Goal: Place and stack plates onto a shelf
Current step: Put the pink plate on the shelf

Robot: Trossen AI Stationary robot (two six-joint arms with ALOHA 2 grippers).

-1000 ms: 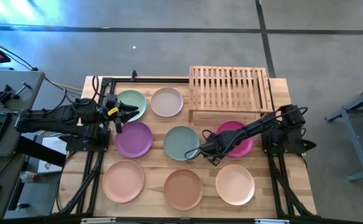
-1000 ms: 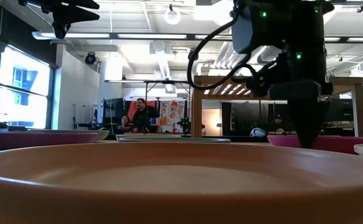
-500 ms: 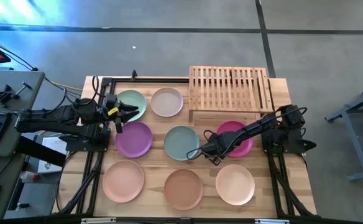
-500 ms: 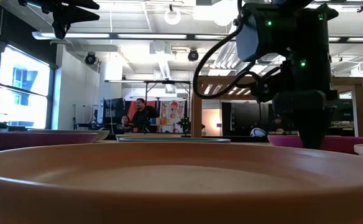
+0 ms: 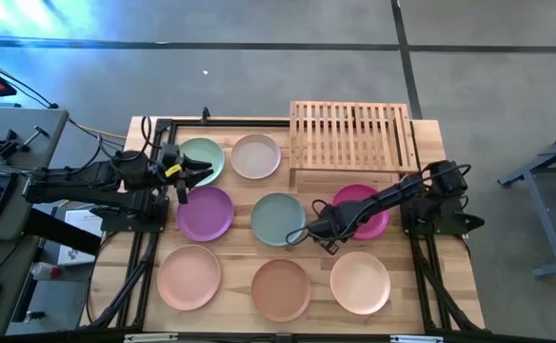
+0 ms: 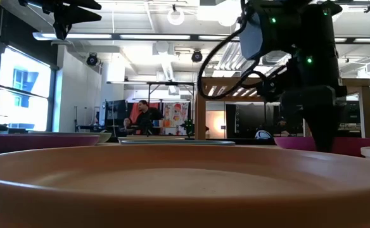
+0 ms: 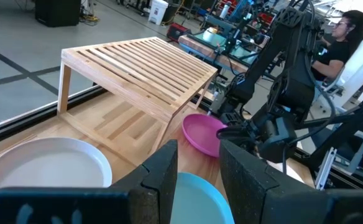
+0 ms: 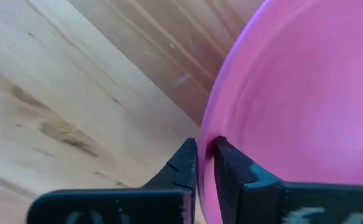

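So far nothing is stacked: the shelf (image 5: pixel 352 139), upper right in the high view, is bare, and all eight plates sit on the surface. The right gripper (image 8: pixel 205 163) pinches the magenta plate (image 5: pixel 364 211) at its rim (mid-right). The left gripper (image 5: pixel 205 168) hovers with fingers apart.

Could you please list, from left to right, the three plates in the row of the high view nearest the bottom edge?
Peach plate → terracotta plate → cream plate.
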